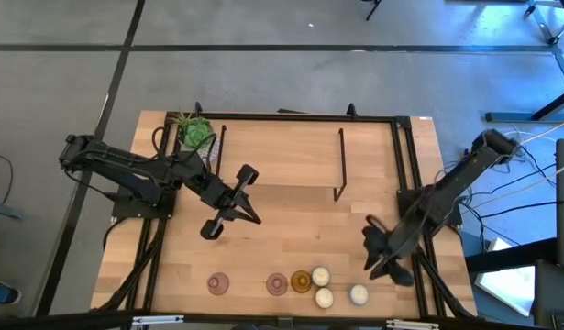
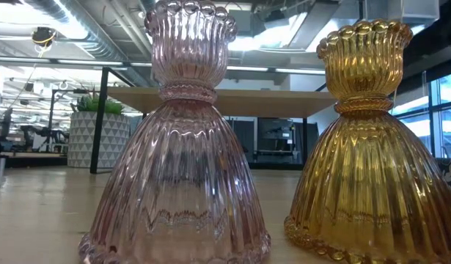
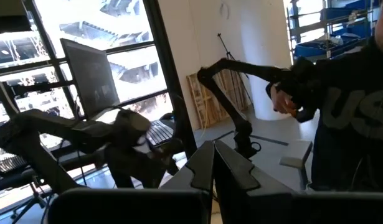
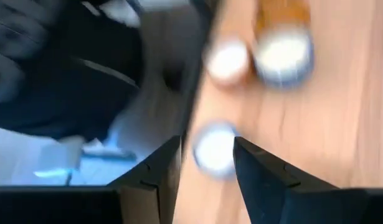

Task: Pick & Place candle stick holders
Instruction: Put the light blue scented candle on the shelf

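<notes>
Two pink holders [image 1: 218,284], one amber [image 1: 301,280], three cream [image 1: 320,276]; right claw [image 4: 207,163] released; left claw [image 1: 228,204] shut and empty.

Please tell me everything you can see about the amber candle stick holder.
The amber candle stick holder looks like ribbed, see-through golden glass. It has a wide bell-shaped base with a beaded rim, a narrow ringed neck and a beaded cup on top. It stands upright on the wooden table, near its front edge, between a pink holder and cream-white holders. No pincer touches it.
</notes>
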You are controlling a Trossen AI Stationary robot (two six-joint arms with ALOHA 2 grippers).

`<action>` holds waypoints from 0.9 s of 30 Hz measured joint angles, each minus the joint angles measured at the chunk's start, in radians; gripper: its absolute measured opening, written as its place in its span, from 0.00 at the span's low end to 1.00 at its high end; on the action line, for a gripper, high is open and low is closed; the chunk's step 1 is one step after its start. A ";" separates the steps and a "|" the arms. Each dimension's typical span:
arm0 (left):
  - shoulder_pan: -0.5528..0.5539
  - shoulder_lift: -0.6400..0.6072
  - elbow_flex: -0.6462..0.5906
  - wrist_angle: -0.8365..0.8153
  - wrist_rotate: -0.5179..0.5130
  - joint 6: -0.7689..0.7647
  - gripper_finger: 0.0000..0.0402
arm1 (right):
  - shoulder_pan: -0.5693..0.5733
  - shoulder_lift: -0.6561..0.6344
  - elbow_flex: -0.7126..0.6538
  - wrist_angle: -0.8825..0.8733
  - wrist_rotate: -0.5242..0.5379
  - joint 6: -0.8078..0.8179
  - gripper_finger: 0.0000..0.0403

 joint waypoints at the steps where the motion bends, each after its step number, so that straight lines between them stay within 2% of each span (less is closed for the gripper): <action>1: 0.000 0.000 0.000 0.000 -0.002 0.001 0.01 | 0.013 0.029 0.002 -0.035 0.000 0.039 0.37; 6: 0.000 0.000 0.000 0.000 -0.002 0.002 0.01 | 0.038 0.150 0.002 -0.207 0.001 0.182 0.37; 11: 0.003 0.000 0.000 -0.004 -0.003 0.022 0.01 | 0.038 0.223 0.002 -0.209 -0.003 0.247 0.37; 22: 0.002 0.011 0.000 -0.002 -0.004 0.009 0.01 | 0.048 0.232 0.035 0.041 -0.075 0.327 0.37; 27: -0.020 0.043 0.000 0.000 -0.004 -0.053 0.01 | 0.082 0.232 0.046 0.326 -0.032 0.295 0.37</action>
